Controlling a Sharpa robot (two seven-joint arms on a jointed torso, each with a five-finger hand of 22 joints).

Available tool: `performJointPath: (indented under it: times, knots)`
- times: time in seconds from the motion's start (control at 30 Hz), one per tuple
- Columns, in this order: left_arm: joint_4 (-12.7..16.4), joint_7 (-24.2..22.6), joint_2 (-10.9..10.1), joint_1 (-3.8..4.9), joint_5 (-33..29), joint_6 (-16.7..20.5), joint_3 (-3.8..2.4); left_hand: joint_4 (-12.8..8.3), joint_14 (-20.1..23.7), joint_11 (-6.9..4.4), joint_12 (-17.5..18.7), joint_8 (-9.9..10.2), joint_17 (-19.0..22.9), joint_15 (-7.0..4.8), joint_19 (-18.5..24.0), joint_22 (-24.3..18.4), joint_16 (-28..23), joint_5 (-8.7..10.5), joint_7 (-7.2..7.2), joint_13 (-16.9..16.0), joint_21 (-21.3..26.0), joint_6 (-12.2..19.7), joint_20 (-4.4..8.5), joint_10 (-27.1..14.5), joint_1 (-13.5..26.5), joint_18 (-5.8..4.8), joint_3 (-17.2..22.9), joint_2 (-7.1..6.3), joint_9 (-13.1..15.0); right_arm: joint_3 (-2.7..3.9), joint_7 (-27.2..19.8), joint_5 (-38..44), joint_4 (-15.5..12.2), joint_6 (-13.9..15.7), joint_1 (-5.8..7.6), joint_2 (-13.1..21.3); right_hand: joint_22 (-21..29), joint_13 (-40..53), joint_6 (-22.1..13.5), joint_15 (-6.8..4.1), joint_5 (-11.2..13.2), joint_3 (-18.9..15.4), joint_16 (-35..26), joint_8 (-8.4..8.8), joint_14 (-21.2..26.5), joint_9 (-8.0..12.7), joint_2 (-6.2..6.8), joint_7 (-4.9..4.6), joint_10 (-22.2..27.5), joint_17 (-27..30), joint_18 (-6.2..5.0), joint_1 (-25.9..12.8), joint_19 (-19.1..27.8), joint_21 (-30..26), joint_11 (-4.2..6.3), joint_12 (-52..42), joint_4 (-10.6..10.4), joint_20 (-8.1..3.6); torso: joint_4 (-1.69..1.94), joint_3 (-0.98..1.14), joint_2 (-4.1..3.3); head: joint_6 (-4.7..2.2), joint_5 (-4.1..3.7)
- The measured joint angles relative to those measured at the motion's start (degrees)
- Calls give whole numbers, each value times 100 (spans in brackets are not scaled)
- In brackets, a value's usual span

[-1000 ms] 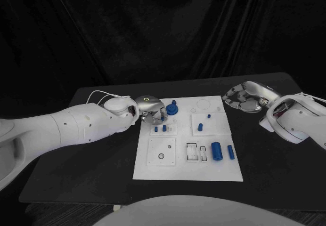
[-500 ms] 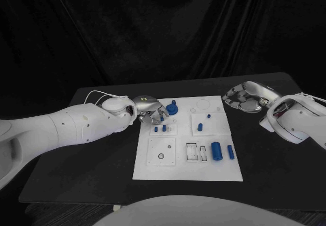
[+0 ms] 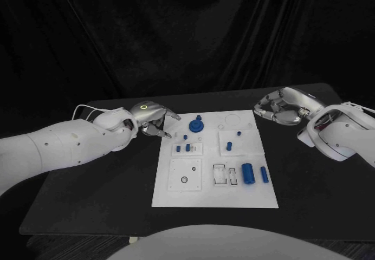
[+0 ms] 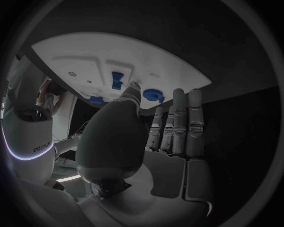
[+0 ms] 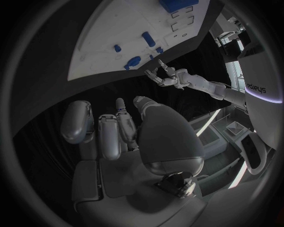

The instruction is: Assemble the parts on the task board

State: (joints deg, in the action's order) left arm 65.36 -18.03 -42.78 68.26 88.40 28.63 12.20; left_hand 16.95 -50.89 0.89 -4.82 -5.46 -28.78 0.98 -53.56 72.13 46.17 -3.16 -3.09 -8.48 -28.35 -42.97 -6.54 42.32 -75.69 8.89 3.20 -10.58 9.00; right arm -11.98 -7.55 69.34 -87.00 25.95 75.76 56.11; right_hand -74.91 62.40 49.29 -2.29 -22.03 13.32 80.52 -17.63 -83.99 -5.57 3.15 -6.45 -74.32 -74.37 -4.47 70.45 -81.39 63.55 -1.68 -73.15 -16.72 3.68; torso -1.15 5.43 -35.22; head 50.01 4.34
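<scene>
Black table, dark curtain behind it

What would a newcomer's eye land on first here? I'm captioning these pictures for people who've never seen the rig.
First, the flat white rectangular task board at the middle of the black table, dotted with small blue plastic parts, notably a round blue knob-like piece near its far edge. Then the two silver robot hands: the left robot hand off the board's far left corner, the right robot hand beyond its far right corner, both empty.

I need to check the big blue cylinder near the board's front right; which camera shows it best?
The head view: the big blue cylinder lies in plain sight on the task board, nothing covering it. The right wrist view catches only part of it at the circle's rim. In the left wrist view I cannot pick it out.
</scene>
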Motion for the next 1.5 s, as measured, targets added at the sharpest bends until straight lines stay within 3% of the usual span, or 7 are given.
performJointPath:
  times: [0.13, 0.2, 0.33, 0.47, 0.87, 1.23, 1.5]
  knots:
    - [511, -497, -445, 114, -1112, 226, -4, 11, 795, 69, -284, -126, 484, 352, 739, -295, -1230, -584, 436, -79, 788, -556, -185, 0, 912, -10, -140, 109, 49, 0, -177, 0, 5, 31, 244, -142, 0, -2036, 97, 0, 468, -104, -61, 127, 0, 0, -17, 21, 1281, 66, 0, -332, 0, -62, 21, 1762, -5, 0, 0, -13, 0, 0, -64]
    - [747, -837, -630, 164, -2005, 207, -4, 19, 1433, 108, -214, 26, 754, 539, 1403, -516, -1816, -1040, 502, -19, 1296, -452, -251, -321, 1067, -187, -398, 506, -6, 5, -272, 4, 15, 26, 379, -235, 0, -2542, 119, 0, 734, -166, -64, 191, 0, -3, 16, -2, 1579, 67, 0, -398, 0, -62, 20, 2436, 11, 0, 4, -24, -2, 0, -104]
    - [967, -1376, -749, 231, -3707, -210, -3, -9, 3861, -30, 151, 165, 1871, 108, 3628, -1356, -3732, -299, 533, 430, 2430, -162, -16, -2177, 1122, -185, -808, 880, -117, 14, -414, 96, 83, -28, 538, -376, 0, -3552, 340, 61, 905, -195, -89, 285, 1, -48, 124, 24, 2072, 103, -1, -112, 1, -147, -102, 4017, 13, 46, 10, -41, -13, 0, -180]
    - [1149, -1710, -764, 254, -5299, -977, -4, 4, 4909, -221, 269, 290, 2699, 9, 4706, -2968, -4535, -21, 409, 687, 2542, 1642, -41, -3410, 1193, 20, -951, 972, -562, 6, -490, 469, 180, -170, 602, -519, 0, -4514, 617, 287, 734, -68, -98, 489, 1, -71, 232, 233, 2346, 102, -1, 601, 23, -190, -363, 5294, 191, 251, 9, -63, -30, 0, -220]
    - [1465, -1992, -829, 130, -7738, -2673, -1, -11, 5093, -544, 359, 338, 2873, -52, 5170, -5197, -4596, -140, 73, 763, 2654, 2529, 64, -3913, 1148, 42, -966, 1064, -701, 4, -290, 2383, 339, -1098, 437, -811, 1, -5331, 443, 135, 1748, -790, -398, 1023, 47, 87, 919, 495, 2836, 564, -94, 572, 270, -819, -354, 6067, -27, 163, 55, -260, -99, 0, -313]
    - [1524, -2044, -951, 20, -8223, -3192, 3, -18, 5087, -530, 359, 338, 2873, -58, 5271, -6039, -4596, -740, 77, 762, 2690, 2525, -20, -3939, 837, 42, -1167, 1434, -705, 5, 35, 3023, 387, -1635, 261, -925, -2, -5623, 424, 136, 1186, -569, -475, 1193, 46, 141, 621, 513, 2644, 703, -94, 1084, 270, -997, -352, 6105, 31, 162, 204, -516, -154, 1, -549]
    - [1577, -2055, -959, -35, -8318, -3361, 2, -33, 5089, -511, 359, 338, 2872, 45, 5349, -6796, -4596, -1344, 128, 767, 2773, 2474, -227, -3961, 463, 42, -1342, 1697, -705, 6, 196, 3154, 486, -1825, 140, -933, -3, -5765, 576, 77, 1137, -521, -596, 1226, 25, 140, 518, 665, 2182, 794, -184, 1188, 57, -866, -325, 6089, 80, 78, 249, -610, -129, -2, -666]
